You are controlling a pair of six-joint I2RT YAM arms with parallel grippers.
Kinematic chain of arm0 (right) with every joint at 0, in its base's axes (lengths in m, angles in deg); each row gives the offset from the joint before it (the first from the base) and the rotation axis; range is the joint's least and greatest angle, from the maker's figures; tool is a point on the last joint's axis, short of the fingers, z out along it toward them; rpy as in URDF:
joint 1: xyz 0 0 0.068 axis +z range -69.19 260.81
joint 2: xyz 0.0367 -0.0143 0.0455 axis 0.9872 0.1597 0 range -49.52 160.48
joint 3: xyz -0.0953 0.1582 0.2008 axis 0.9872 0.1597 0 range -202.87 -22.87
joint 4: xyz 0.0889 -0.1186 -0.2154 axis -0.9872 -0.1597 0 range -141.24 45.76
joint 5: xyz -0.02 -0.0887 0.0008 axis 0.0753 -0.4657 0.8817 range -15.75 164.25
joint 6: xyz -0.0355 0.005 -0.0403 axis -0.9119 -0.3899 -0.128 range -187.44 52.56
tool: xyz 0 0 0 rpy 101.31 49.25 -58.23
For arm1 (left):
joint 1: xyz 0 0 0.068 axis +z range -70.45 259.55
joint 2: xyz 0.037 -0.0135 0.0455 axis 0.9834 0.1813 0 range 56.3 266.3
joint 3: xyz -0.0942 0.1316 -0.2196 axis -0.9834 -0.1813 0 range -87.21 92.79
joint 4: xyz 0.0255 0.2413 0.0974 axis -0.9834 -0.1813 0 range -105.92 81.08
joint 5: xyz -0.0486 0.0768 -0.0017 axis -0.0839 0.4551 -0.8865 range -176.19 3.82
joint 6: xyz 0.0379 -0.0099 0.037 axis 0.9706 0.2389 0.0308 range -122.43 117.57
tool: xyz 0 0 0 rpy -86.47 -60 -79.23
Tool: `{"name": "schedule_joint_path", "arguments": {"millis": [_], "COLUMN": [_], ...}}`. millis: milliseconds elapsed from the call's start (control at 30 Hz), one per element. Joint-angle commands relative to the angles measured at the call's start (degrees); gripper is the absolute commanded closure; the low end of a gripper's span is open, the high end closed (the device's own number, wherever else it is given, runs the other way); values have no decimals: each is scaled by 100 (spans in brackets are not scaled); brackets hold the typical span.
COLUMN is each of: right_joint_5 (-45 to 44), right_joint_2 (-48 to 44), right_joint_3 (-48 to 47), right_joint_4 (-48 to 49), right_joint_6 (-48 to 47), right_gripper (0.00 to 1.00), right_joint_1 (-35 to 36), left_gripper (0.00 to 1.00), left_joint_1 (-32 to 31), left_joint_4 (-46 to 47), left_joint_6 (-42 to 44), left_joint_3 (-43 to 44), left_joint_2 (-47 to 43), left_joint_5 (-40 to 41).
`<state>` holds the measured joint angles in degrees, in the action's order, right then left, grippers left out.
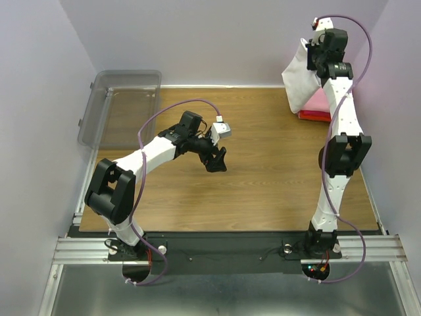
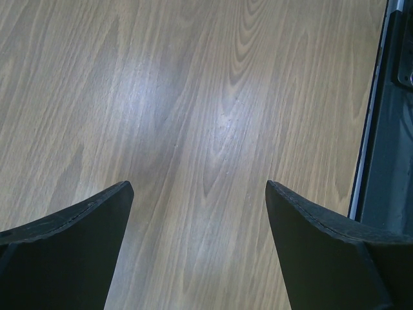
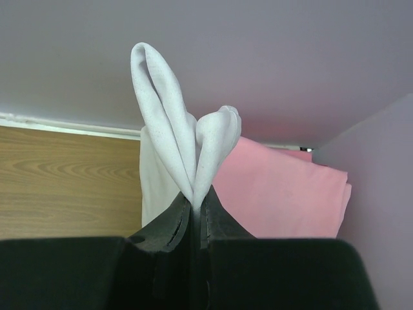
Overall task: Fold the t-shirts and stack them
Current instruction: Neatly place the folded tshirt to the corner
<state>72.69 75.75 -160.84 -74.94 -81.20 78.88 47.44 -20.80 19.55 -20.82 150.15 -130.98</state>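
My right gripper (image 1: 314,47) is raised at the far right corner and is shut on the white t-shirt (image 1: 299,79), which hangs down from it. In the right wrist view the white cloth (image 3: 174,129) bunches up out of the closed gripper (image 3: 195,205). A folded pink t-shirt (image 1: 318,101) lies below on a red t-shirt (image 1: 314,116) at the table's far right; the pink one also shows in the right wrist view (image 3: 284,190). My left gripper (image 1: 217,161) is open and empty over the middle of the table, its gripper (image 2: 197,187) above bare wood.
A clear grey plastic bin (image 1: 122,105) stands at the far left corner. The wooden table (image 1: 263,171) has a metal rail along the near edge (image 1: 230,247). Purple walls close in the back and sides.
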Motion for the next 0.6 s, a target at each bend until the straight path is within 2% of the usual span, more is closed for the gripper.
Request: {"name": "schedule_joint_path", "arguments": {"millis": [0, 333, 567], "right_joint_5": [86, 130, 489], "right_joint_2": [-381, -197, 58], "right_joint_3": [-291, -467, -608], "right_joint_4": [222, 231, 301], "right_joint_6": [-83, -259, -557], "right_gripper": [99, 99, 99], "right_joint_1": [-123, -465, -712], "left_gripper": [4, 4, 4], "left_joint_1": [21, 30, 21], "left_joint_4": [1, -16, -34], "left_joint_6": [52, 52, 17], "left_joint_3": [155, 181, 199], "left_joint_2": [-112, -68, -7], "left_joint_5": [-100, -100, -99]}}
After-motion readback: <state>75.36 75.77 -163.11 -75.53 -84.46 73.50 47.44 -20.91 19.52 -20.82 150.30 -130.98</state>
